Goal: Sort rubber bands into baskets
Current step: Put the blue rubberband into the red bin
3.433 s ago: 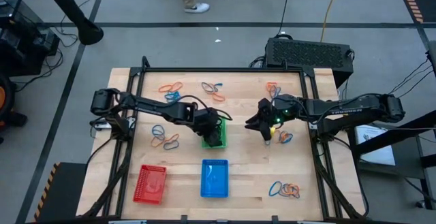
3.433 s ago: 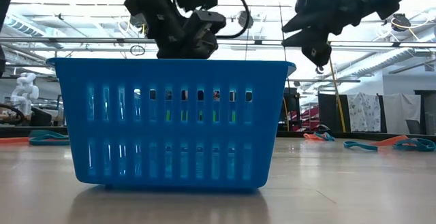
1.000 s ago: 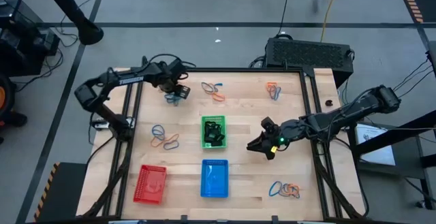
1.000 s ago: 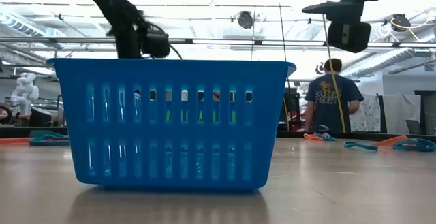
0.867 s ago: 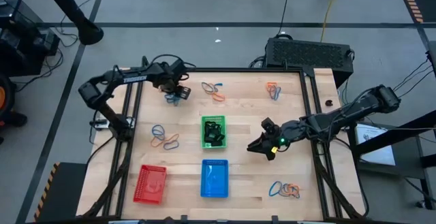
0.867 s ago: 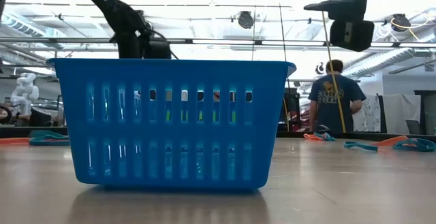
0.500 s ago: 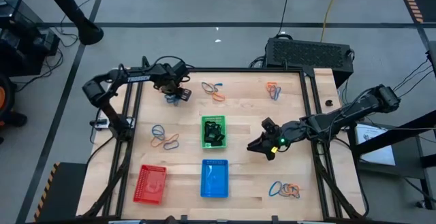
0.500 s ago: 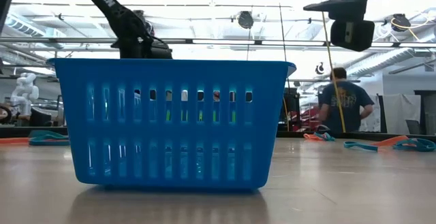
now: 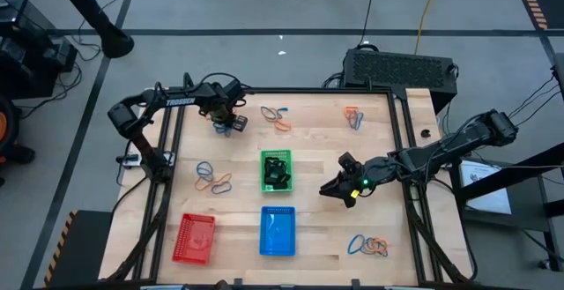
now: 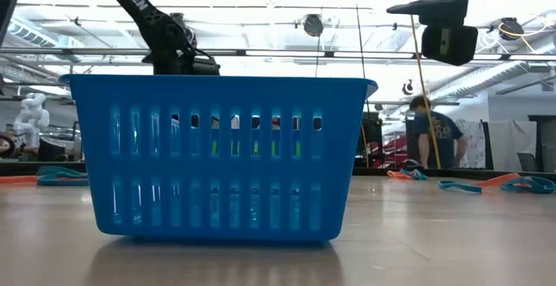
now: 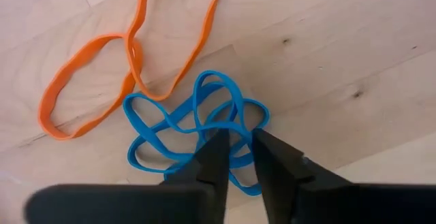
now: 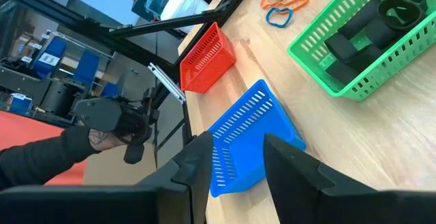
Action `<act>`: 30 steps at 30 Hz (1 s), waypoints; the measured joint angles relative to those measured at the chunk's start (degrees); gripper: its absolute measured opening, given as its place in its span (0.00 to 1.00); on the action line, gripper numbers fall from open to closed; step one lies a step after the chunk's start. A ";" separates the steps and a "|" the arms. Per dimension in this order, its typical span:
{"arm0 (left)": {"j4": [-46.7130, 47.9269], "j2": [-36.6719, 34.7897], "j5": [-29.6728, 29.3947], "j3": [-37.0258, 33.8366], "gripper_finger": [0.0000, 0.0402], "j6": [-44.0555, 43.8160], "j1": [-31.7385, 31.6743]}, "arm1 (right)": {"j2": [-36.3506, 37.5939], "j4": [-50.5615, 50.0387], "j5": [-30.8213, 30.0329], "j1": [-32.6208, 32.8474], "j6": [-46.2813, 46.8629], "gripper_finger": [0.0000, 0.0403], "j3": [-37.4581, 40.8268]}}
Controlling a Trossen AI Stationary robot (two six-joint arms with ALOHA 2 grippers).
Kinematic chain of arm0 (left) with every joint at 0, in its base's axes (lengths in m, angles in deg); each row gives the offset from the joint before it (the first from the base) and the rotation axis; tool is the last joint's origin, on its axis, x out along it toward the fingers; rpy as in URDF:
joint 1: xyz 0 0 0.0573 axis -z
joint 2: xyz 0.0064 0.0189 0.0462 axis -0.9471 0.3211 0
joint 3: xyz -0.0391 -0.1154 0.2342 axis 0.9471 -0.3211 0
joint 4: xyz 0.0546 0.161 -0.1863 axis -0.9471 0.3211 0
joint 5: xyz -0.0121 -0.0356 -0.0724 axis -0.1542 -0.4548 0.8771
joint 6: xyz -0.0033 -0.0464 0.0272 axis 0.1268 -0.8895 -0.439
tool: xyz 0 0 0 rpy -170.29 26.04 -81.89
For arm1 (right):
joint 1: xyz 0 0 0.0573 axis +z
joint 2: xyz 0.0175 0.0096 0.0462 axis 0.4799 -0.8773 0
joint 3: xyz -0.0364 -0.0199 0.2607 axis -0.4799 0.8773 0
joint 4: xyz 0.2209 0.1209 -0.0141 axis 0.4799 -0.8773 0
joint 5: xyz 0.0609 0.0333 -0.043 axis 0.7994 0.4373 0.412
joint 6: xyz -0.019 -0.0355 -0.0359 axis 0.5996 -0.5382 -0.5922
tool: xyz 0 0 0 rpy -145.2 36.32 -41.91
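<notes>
A tangle of blue rubber bands lies flat on the wood at the table's far left, beside an orange band. My left gripper points down onto this tangle and is closing on it. My right gripper hovers open over the table's right middle, with nothing between its fingers. The green basket stands at the centre with black bands inside. The blue basket and the red basket stand nearer the front edge. My left gripper is about to pinch strands of the blue tangle between its two fingers, on the tangle's side nearest the wrist camera. The fingers come from above, pointing down. The tangle still lies flat on the table, slack.
More loose bands lie at the far middle, far right, left middle and near right. In the low view the blue basket fills the foreground. A person moves in the room behind.
My left gripper has sunk toward the blue tangle at the far left and is now closing on it. The person in the room behind has walked about.
</notes>
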 joint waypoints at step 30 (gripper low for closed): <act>8.37 -22.37 1.93 -2.89 0.00 -6.43 15.51 | 0.00 -0.04 0.00 -0.17 -4.78 0.31 0.00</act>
